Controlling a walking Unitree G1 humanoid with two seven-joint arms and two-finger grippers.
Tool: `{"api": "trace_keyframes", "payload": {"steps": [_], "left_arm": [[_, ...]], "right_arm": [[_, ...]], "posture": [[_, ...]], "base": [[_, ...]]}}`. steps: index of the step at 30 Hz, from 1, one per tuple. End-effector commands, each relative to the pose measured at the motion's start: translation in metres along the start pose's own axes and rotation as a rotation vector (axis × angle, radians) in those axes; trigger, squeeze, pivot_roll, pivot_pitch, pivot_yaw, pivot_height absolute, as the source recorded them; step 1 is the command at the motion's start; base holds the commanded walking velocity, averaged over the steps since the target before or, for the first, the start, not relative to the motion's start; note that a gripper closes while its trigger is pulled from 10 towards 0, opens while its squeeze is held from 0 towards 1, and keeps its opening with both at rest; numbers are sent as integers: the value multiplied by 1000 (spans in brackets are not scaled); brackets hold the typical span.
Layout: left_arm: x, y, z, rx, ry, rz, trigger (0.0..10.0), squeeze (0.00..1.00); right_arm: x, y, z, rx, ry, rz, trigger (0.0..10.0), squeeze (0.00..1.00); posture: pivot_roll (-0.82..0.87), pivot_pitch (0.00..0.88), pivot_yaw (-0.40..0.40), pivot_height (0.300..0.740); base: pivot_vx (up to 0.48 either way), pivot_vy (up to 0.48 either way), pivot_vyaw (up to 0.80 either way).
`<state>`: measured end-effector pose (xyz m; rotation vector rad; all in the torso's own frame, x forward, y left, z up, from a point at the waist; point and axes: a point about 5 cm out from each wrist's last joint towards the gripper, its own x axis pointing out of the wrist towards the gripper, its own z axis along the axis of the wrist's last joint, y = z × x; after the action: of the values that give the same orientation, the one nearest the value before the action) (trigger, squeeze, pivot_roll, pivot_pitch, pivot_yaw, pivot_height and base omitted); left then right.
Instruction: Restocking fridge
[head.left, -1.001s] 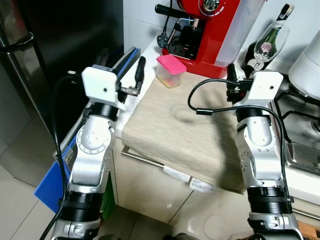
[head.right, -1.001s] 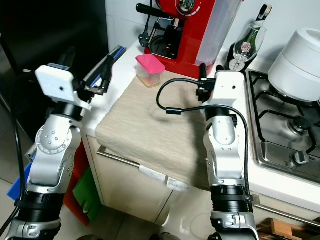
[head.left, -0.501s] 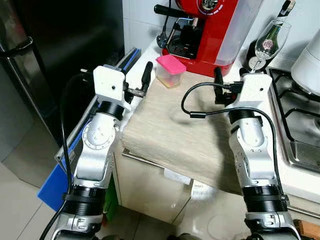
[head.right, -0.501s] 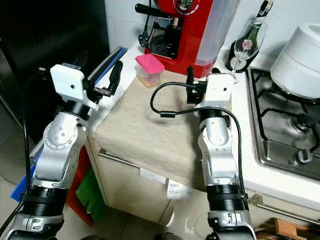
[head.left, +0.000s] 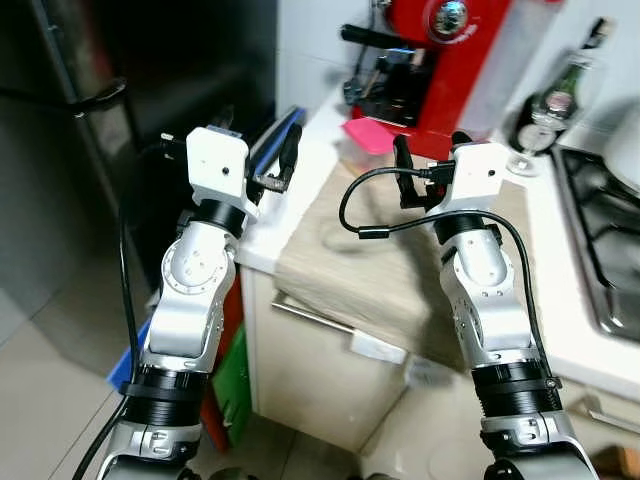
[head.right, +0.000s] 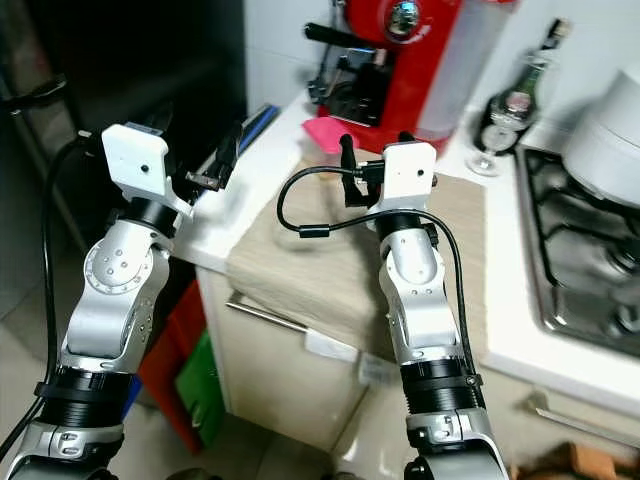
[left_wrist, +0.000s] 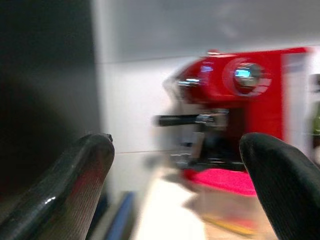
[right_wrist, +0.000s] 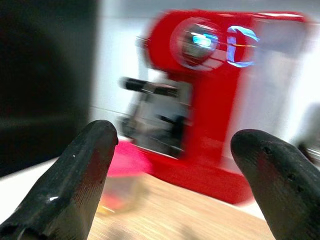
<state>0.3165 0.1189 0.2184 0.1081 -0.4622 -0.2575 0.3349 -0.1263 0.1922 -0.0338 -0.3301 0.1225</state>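
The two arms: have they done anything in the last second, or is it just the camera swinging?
Mostly the camera has swung, toward the dark fridge. The right gripper has moved a little left over the counter, toward the pink-lidded container; the left gripper is still raised beside it. Both stay open, holding nothing. The container and red coffee machine stayed put.

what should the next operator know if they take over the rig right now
Left gripper: open, empty, raised at the counter's left edge.
Right gripper: open, empty, raised over the beige cloth.
Pink-lidded container sits on the counter in front of the red espresso machine, untouched.
Dark fridge stands to the robot's left, door shut.
Done: nothing picked up.
Left: grasp the container, open the fridge, put it in.
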Motion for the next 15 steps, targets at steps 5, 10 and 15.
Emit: {"api": "trace_keyframes", "payload": {"steps": [5, 10, 15], "left_arm": [[3, -8, -3, -36, 23, -30, 10000, 0], [4, -7, -2, -42, 17, -36, 10000, 0], [5, -5, -2, -33, 16, -27, 10000, 0]], "right_arm": [[-1, -10, 1, -18, -4, -27, 10000, 0], [-2, -10, 0, -17, -2, -34, 10000, 0], [-2, -10, -1, -17, 2, -36, 10000, 0]], "posture": [[-5, 0, -49, 740], [-7, 0, -46, 740], [-5, 0, -46, 740]], "base": [[0, 0, -744], [0, 370, -746], [0, 457, -750]]}}
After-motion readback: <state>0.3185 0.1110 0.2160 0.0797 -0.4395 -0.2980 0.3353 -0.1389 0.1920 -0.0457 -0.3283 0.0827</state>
